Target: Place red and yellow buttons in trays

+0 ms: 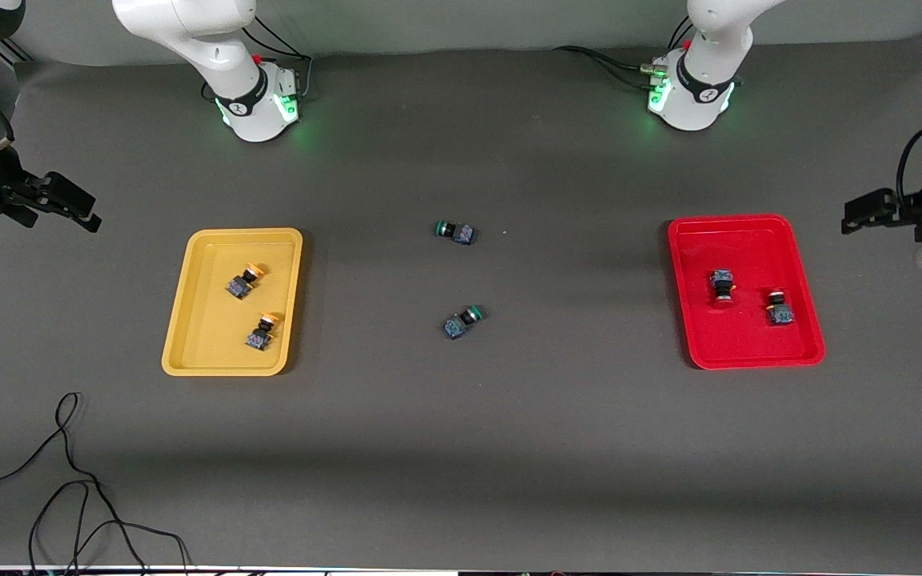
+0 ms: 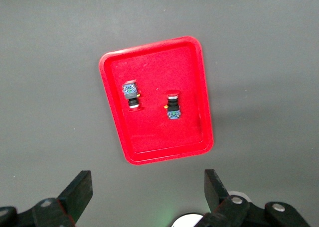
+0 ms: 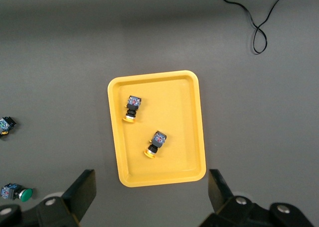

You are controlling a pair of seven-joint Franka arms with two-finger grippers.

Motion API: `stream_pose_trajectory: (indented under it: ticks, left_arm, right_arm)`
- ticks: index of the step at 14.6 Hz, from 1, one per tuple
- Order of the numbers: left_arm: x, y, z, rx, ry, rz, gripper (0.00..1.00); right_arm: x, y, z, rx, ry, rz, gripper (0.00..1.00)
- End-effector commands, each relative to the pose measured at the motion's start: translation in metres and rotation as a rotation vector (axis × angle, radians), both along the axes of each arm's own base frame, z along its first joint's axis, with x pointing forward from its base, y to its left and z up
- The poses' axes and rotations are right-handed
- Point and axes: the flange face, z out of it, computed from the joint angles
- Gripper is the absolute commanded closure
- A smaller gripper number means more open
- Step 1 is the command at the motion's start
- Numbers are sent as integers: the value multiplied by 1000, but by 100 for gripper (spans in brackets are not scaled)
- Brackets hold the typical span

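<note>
Two yellow buttons (image 1: 242, 282) (image 1: 262, 331) lie in the yellow tray (image 1: 189, 352), two red buttons (image 1: 722, 285) (image 1: 779, 308) in the red tray (image 1: 741, 358); sorting looks finished. On the table (image 1: 461, 464) between the trays, the green buttons (image 1: 455, 231) (image 1: 462, 321) sit at twelve and six o'clock, rightly left out. The right pincer (image 3: 152, 199) hangs open above the yellow tray, the left pincer (image 2: 148, 197) open above the red; the right arm waits, the left is moving.
</note>
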Motion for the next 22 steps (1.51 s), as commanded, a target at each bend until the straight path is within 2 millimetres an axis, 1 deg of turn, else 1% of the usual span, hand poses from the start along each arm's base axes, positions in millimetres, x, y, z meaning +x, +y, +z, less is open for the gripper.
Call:
stream_pose_trajectory:
  ticks: [1, 2, 3, 4, 5, 8, 11, 14, 16, 18, 22]
  left_arm:
    - [-11, -17, 15, -7, -21, -10, 0]
    - [-11, -27, 19, -15, -30, 3, 0]
    - [-9, -32, 22, -28, -43, 31, 0]
    - [-7, -44, 27, -36, -47, 33, 0]
    - [-6, -49, 33, -37, -57, 32, 0]
    - [-1, -62, 37, -36, -68, 43, 0]
    - [-2, -58, 40, -35, -73, 49, 0]
    - [-3, -55, 42, -36, -76, 40, 0]
    - [-3, -54, 41, -34, -75, 41, 0]
    - [-3, -54, 41, -34, -73, 40, 0]
    - [-3, -52, 32, -27, -58, 41, 0]
  right_arm:
    - [-2, -1, -3, -22, -13, 28, 0]
    - [-1, 1, -3, -22, -13, 31, 0]
    - [0, 2, -6, -22, -8, 36, 0]
    - [0, 3, -6, -23, -8, 37, 0]
    - [0, 4, -5, -12, -10, 36, 0]
    - [3, 7, -5, 22, -12, 33, 0]
    - [13, 8, -11, 20, -1, 35, 0]
    - [19, 12, -12, 11, -10, 44, 0]
    - [23, 12, -16, 5, -7, 44, 0]
    - [25, 12, -18, 2, -9, 45, 0]
    - [24, 10, -19, 4, -7, 41, 0]
